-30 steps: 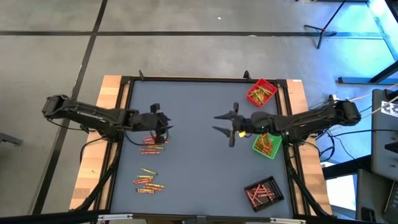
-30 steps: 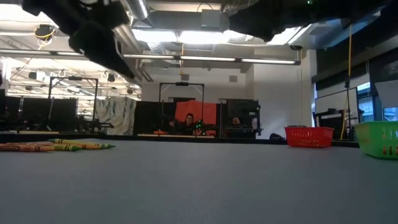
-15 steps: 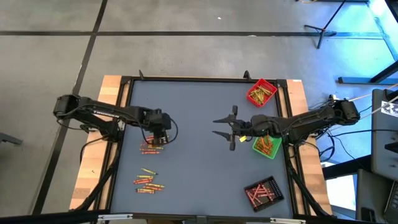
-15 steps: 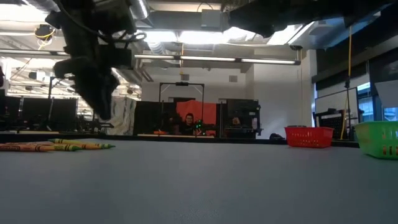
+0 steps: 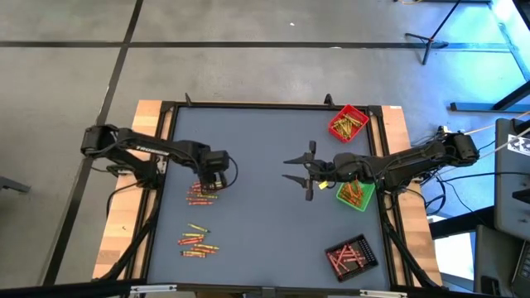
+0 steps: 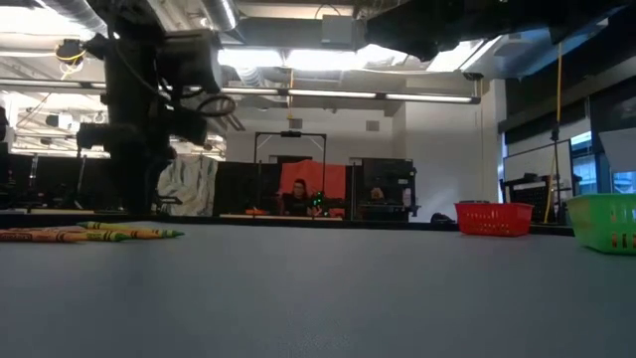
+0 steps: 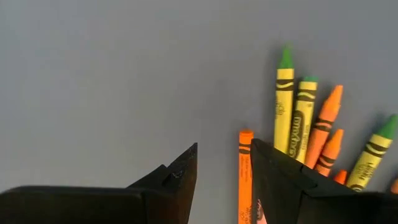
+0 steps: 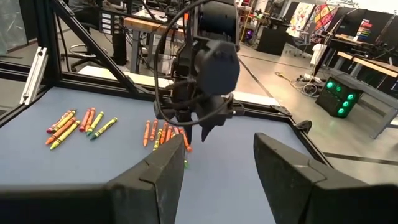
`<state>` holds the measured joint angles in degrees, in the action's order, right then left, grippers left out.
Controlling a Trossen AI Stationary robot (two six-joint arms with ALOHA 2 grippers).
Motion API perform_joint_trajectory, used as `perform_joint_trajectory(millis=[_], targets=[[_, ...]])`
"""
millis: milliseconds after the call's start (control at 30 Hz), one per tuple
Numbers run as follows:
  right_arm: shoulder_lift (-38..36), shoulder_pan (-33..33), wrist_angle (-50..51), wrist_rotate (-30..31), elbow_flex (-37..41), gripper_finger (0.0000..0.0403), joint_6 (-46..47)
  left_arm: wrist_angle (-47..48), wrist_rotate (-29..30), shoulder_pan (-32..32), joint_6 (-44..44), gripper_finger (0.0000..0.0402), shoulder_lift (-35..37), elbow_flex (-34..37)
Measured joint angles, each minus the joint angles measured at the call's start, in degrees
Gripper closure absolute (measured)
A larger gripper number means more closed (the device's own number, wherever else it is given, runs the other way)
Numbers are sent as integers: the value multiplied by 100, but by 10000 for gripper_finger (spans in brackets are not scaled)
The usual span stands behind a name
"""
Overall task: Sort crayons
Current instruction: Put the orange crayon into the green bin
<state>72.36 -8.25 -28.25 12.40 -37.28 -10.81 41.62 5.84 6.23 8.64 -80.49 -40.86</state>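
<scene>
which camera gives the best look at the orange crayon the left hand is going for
The left wrist view: the orange crayon lies large and clear between the open left hand's fingers. The high view shows only a tiny cluster of crayons under that hand. The low view doesn't single it out, and the right wrist view shows that cluster far off.

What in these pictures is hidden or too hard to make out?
- Orange crayon: its lower end is cut off by the picture's bottom edge, left wrist view.
- Crayons in the black tray: too small to count, high view.
- Green tray: cut off by the picture's edge, low view.
- Right gripper: partly out of frame above, low view.
</scene>
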Motion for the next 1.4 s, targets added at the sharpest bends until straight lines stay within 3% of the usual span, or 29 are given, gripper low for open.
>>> perform_joint_trajectory(millis=[300,667,1167,1400], targets=[[2,0,13,-2,0,212,1,-35,-308,138,-50,270,-446,-8],[2,0,9,-8,-2,212,2,-72,-236,139,-153,273,-474,9],[2,0,13,-9,-2,212,2,-158,-292,445,-189,389,-443,140],[2,0,13,-9,-2,212,0,-157,-267,458,-328,396,-448,141]])
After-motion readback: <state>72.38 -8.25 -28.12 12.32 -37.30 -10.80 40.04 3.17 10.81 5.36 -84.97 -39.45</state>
